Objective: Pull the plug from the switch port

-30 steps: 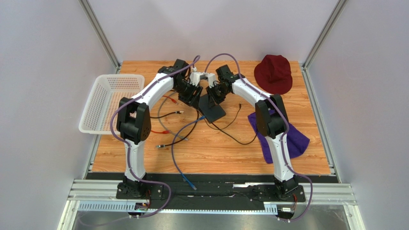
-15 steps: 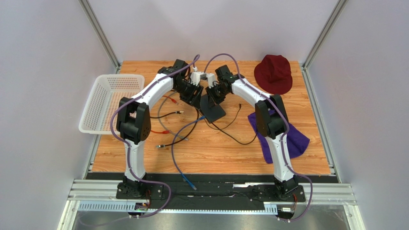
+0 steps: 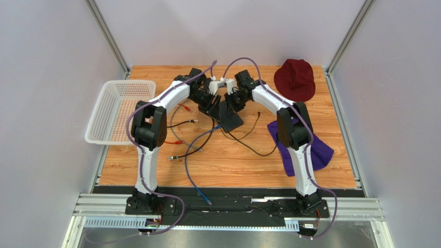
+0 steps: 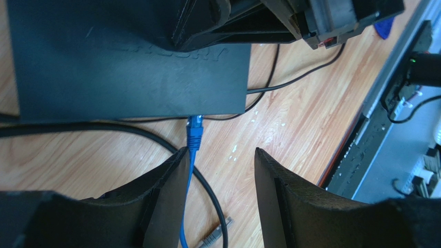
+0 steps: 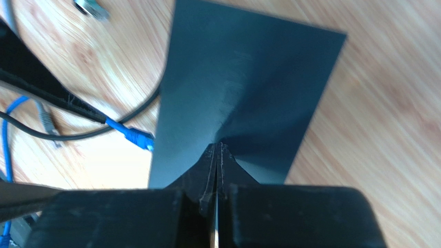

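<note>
The flat black switch box (image 3: 230,118) lies mid-table; it also shows in the left wrist view (image 4: 129,62) and the right wrist view (image 5: 248,77). A blue plug (image 4: 194,132) sits in the port on its edge, and it also shows in the right wrist view (image 5: 137,138). Its blue cable (image 3: 194,155) runs toward the front. My left gripper (image 4: 220,155) is open just short of the plug, with the blue cable against its left finger (image 4: 171,191). My right gripper (image 5: 217,147) is shut, tips resting on the box's top.
A white basket (image 3: 116,111) stands at the left, a red hat (image 3: 295,78) at the back right, and a purple cloth (image 3: 315,147) at the right. Black and red-tipped cables (image 3: 181,129) lie left of the box. A grey plug (image 4: 215,235) lies on the wood under my left gripper.
My left arm has shifted right, bringing its gripper closer to the box's port edge. My right gripper has stayed on the box.
</note>
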`<act>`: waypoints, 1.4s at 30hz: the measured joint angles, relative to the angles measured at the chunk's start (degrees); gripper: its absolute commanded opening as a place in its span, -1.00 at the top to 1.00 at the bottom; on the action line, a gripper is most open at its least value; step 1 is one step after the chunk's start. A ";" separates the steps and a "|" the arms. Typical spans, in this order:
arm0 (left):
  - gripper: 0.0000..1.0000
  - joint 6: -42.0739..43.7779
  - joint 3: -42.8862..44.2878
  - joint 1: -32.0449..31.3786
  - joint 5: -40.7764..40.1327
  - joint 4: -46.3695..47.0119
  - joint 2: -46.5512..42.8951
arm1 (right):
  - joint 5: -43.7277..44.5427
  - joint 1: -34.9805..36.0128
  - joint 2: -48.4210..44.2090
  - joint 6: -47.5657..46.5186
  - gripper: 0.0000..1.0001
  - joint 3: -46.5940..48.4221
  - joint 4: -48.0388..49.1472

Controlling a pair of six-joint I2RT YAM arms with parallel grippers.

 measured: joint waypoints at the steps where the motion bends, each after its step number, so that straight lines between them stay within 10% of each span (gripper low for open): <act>1: -0.14 0.42 0.28 0.00 1.07 -0.04 0.52 | 0.35 -0.09 -0.48 0.37 1.00 -0.68 -0.04; 42: 0.14 -3.32 2.47 4.83 9.51 3.50 7.34 | -3.96 -1.11 -4.94 -3.43 1.00 -3.63 -4.09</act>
